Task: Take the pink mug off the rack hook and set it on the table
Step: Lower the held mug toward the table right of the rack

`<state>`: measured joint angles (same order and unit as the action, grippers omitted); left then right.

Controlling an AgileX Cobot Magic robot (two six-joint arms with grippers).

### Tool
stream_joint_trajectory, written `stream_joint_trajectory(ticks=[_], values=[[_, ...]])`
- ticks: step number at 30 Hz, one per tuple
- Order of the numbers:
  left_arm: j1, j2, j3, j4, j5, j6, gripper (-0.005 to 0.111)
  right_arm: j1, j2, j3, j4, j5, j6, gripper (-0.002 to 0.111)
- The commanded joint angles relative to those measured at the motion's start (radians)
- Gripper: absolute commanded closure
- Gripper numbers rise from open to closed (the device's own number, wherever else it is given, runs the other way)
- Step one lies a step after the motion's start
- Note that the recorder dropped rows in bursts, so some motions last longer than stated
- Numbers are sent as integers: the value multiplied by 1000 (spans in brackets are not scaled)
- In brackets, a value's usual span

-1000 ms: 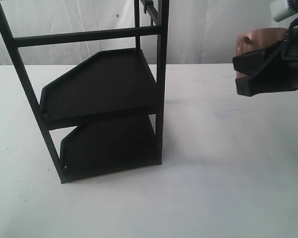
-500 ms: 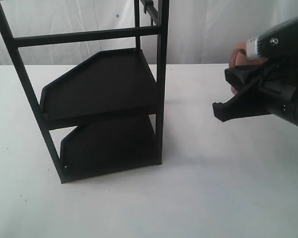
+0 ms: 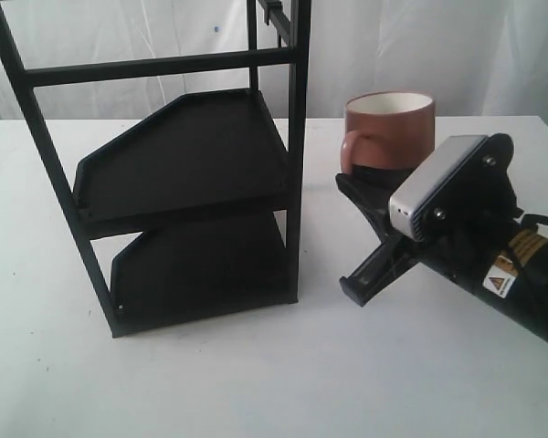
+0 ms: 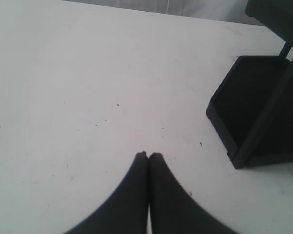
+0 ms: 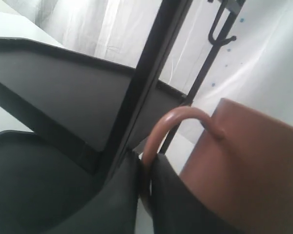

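Note:
The pink mug (image 3: 390, 130) is held upright to the right of the black rack (image 3: 187, 173), white inside showing, its base hidden behind my right gripper (image 3: 347, 185). In the right wrist view that gripper (image 5: 145, 161) is shut on the mug's loop handle (image 5: 172, 119), with the mug body (image 5: 249, 165) beside one finger. The rack hook (image 5: 219, 30) sticks out bare high on the frame (image 3: 272, 11). The mug hangs clear of the table (image 3: 274, 383). My left gripper (image 4: 148, 155) is shut on nothing above bare white tabletop (image 4: 78, 87).
The rack's two angular tray shelves (image 3: 178, 151) and its upright post (image 3: 297, 155) stand just left of the mug. The lower tray's corner (image 4: 249, 112) shows in the left wrist view. White curtain hangs behind the table.
My right gripper has come down and leftward from the upper right with the mug. The mug now shows upright next to the rack post.

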<state>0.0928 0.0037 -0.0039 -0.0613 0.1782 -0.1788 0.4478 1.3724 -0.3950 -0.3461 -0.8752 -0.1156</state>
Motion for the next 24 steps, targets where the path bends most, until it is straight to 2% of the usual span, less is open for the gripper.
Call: stream_joint_trajectory(ticks=[1,6,10,15,24], values=[[-8,-4,4,-6,-1,1,107,-26,96,6,15,-142,-11,108],[-8,-4,4,-6,-1,1,107,-79,145,6,15,-147,-4,108],[-8,-4,4,-6,-1,1,107,-133,171,-20,-8,-162,147,108],[-8,-4,4,-6,-1,1,107,-224,221,-92,-101,-159,319,108],[-8,-4,4,-6,-1,1,107,-357,245,-229,-312,-171,357,108]])
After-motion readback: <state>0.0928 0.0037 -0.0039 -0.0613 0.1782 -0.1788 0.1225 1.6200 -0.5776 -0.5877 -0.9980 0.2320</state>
